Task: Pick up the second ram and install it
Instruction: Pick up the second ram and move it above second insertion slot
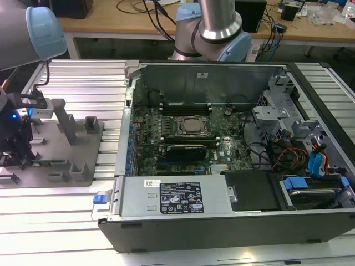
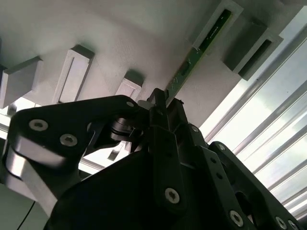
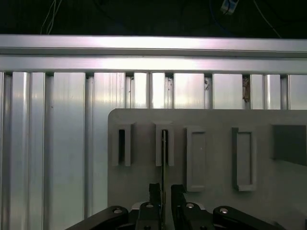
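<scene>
Nothing is lifted yet: the second ram (image 3: 163, 158) is seated in the grey holder (image 1: 89, 155), straddled by the gripper (image 3: 163, 188), jaws slightly apart. Installation is left undone.

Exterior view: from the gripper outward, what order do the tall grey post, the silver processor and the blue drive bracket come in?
1. Tall grey post, on the tray beside the gripper.
2. Silver processor, inside the case.
3. Blue drive bracket, the exterior view's far right.
</scene>
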You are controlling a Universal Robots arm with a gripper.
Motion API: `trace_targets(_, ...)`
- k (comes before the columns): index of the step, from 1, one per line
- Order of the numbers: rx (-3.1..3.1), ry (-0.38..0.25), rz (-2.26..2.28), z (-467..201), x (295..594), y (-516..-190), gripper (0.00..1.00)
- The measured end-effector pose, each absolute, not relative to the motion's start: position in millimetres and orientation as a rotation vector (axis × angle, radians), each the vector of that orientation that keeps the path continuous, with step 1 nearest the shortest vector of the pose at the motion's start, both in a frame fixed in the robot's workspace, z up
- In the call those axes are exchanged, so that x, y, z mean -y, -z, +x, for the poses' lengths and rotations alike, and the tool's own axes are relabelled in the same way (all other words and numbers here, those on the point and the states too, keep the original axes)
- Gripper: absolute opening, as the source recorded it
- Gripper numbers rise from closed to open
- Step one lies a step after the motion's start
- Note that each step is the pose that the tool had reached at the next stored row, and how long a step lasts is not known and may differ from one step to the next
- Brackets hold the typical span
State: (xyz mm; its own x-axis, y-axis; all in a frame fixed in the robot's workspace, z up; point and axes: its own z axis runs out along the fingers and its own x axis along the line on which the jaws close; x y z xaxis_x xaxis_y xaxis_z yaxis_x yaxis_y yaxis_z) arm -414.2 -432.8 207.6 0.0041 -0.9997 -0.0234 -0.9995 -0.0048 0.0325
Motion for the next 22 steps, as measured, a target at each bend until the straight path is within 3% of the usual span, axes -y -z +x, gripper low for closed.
trace_targets(15,2.211,0.061,2.221,-414.1,432.6,-209.2,0.22)
trace_targets(17,2.211,0.061,2.221,-414.1,432.6,-209.2,0.13)
trace_targets(22,2.219,0.061,2.213,-414.1,432.7,-209.3,0.09)
